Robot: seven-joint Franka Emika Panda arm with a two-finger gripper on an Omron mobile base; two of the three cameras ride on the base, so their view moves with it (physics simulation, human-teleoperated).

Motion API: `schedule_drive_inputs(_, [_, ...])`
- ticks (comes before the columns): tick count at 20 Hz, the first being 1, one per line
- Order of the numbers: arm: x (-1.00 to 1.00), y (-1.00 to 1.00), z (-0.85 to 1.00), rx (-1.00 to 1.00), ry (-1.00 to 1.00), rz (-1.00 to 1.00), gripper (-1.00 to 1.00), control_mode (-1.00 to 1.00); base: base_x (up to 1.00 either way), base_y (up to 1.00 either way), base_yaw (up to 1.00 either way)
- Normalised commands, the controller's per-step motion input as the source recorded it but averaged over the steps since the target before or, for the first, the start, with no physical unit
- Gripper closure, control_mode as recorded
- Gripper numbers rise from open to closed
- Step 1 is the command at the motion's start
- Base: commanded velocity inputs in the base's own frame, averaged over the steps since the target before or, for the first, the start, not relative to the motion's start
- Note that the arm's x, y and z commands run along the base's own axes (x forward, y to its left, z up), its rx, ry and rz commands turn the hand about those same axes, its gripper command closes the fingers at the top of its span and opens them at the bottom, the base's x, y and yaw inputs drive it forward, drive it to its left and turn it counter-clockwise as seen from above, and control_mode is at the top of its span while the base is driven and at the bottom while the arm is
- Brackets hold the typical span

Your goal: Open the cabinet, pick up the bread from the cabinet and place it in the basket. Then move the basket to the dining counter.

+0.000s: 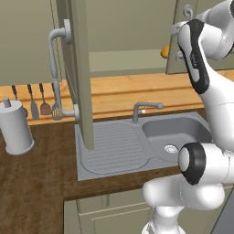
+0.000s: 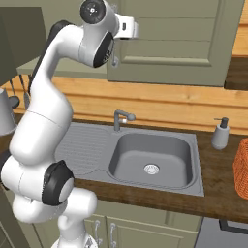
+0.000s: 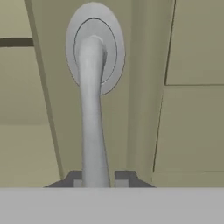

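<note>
Near, the basket [image 2: 242,167] waits at the tabletop's right edge beyond the sink [image 2: 150,160]. Far up, the fingers [image 3: 74,179] pinch the right door's handle [image 3: 92,109], ready to pull the cabinet [image 2: 169,34] open. Bread [image 1: 165,52] sits inside, past the open left door [image 1: 80,68].

Glossy white rounded arm [image 2: 43,126] segments joined by dark joint bands.

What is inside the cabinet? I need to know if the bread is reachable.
Past the open left door, a bare pale shelf and the bread at its right end. The closed right door and arm hide the rest.
</note>
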Motion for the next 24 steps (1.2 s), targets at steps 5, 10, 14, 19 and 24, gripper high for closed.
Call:
schedule_drive_inputs(5, [-0.99, -0.91, -0.22, -0.11, 0.02, 0.0, 1.0, -1.0, 0.0, 0.0, 0.0])
schedule_drive_inputs(10, [-1.0, -1.0, -0.06, 0.0, 0.0, 0.0, 1.0, -1.0, 0.0, 0.0, 0.0])
schedule_drive_inputs(14, [-1.0, -1.0, -0.28, 0.01, 0.0, 0.0, 1.0, -1.0, 0.0, 0.0, 0.0])
schedule_drive_inputs(19, [-1.0, -1.0, -0.32, 0.08, 0.0, 0.0, 1.0, -1.0, 0.0, 0.0, 0.0])
schedule_drive_inputs(24, [-0.68, -0.53, -0.17, 0.01, 0.0, -0.01, 1.0, -1.0, 0.0, 0.0, 0.0])
